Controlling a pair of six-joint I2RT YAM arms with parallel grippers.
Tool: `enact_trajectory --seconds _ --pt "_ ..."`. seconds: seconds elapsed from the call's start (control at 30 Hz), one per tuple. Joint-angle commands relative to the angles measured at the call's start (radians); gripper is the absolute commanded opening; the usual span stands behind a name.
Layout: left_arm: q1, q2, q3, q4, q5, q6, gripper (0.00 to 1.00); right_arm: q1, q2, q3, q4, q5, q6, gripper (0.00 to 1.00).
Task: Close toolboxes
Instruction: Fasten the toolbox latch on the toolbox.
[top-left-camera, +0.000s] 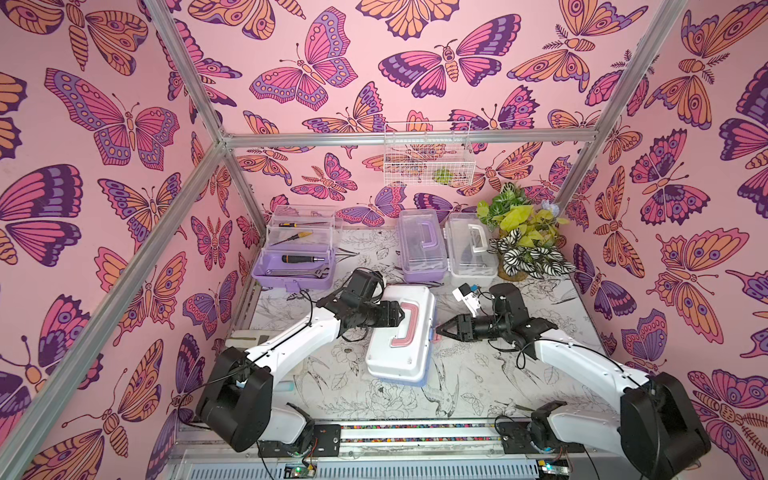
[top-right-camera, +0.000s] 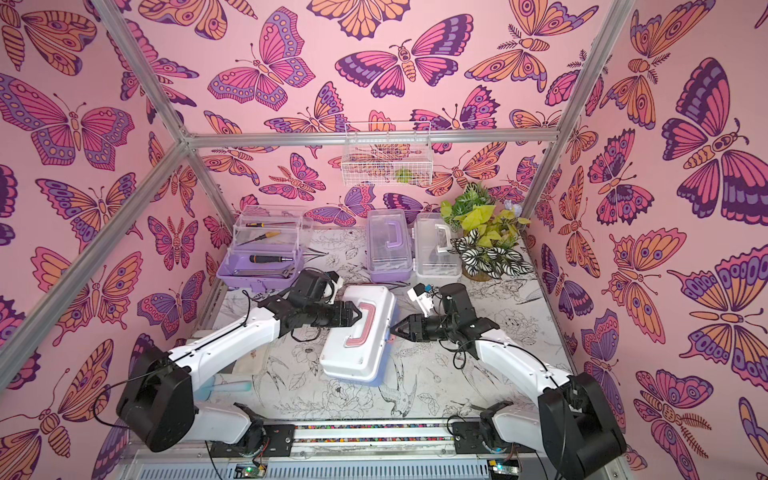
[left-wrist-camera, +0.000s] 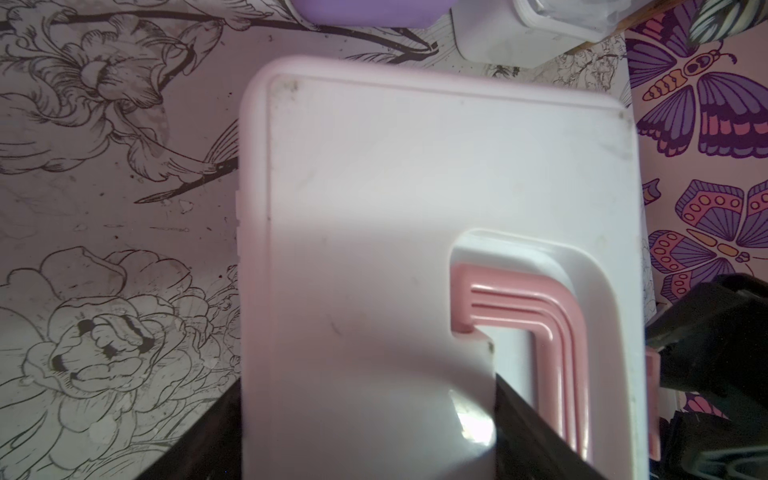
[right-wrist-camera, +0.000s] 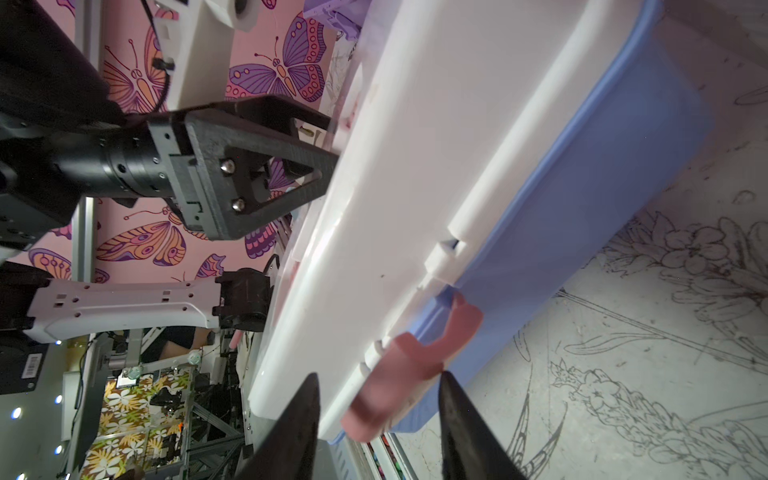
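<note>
Your right gripper (right-wrist-camera: 378, 415) sits closest, jaws apart and straddling the pink latch (right-wrist-camera: 399, 374), which lies straight ahead on the side of the blue toolbox (right-wrist-camera: 582, 187) facing that arm. Its long axis runs front to back on the floral table (top-left-camera: 478, 374). Your left gripper (top-left-camera: 399, 314) rests spread on the white lid (left-wrist-camera: 374, 208) (likely pinning it down). An open lilac toolbox (top-left-camera: 295, 266) stands well apart, back left.
</note>
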Motion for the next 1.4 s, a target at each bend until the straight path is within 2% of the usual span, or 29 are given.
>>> enact_trajectory --seconds 0.0,0.17,0.27,0.53,1.37 --pt "-0.007 0.020 -0.029 -0.196 -0.108 -0.007 0.65 0.010 0.031 0.030 -0.016 0.011 -0.006 0.37" --pt "-0.026 0.007 -0.018 -0.199 -0.119 -0.029 0.65 0.034 0.070 0.047 -0.008 0.022 -0.004 0.31" --pt "-0.039 0.003 -0.012 -0.198 -0.127 -0.032 0.70 0.042 0.089 0.051 -0.003 0.026 -0.002 0.30" --pt "-0.065 0.002 0.004 -0.195 -0.135 -0.043 0.78 0.058 0.096 0.070 0.022 0.031 0.022 0.30" --pt "-0.081 0.043 -0.022 -0.144 -0.111 -0.067 0.77 0.133 0.208 0.102 0.021 0.079 0.017 0.26"
